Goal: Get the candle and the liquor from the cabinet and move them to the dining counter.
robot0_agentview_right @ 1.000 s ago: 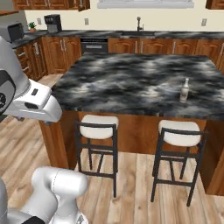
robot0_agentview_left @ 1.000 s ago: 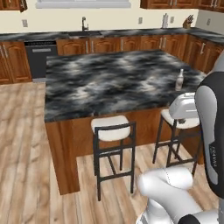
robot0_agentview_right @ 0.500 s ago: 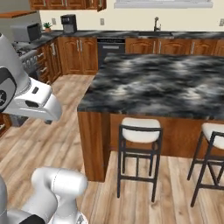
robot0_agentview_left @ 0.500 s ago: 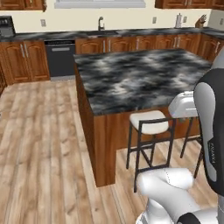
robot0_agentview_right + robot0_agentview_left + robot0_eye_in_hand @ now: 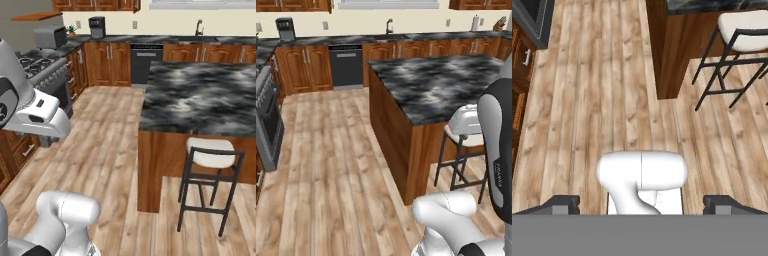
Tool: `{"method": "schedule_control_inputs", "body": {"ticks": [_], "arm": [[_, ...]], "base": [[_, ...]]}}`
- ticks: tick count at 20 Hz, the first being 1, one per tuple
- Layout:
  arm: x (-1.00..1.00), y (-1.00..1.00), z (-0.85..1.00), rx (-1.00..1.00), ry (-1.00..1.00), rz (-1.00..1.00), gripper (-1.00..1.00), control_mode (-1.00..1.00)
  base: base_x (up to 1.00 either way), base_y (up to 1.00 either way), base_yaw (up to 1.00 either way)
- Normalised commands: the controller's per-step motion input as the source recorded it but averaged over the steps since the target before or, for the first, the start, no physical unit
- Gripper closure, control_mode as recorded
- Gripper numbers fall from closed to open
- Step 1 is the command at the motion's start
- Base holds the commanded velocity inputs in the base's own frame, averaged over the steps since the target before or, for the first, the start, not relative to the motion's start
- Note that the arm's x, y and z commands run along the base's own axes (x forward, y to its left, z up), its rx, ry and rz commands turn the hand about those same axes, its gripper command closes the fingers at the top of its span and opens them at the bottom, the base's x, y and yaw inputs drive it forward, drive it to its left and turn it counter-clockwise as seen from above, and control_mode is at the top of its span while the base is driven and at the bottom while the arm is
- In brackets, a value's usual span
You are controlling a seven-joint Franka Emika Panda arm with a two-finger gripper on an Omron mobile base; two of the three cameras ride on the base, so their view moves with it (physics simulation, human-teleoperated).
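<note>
The dining bench (image 5: 446,85), the marbled island, stands on the plank floor (image 5: 331,165). A cream-seated stool (image 5: 210,152) is tucked against its wooden side. Beyond the island along the far wall are a black dishwasher (image 5: 346,65) and a sink tap (image 5: 389,25), with a stove (image 5: 47,75) across the floor to the island's left. The pincer (image 5: 641,204) hangs released over the floor just beside the island's corner, its dark tips wide apart, grasping nothing
</note>
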Motion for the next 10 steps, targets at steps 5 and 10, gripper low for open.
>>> {"method": "schedule_control_inputs", "body": {"ticks": [5, 10], "arm": [[0.0, 0.0, 0.0, 0.0, 0.0, 0.0, -1.0, 1.0], [0.0, 0.0, 0.0, 0.0, 0.0, 0.0, -1.0, 1.0]], "base": [[0.62, 1.0, -0.01], [1.0, 1.0, -0.06]]}}
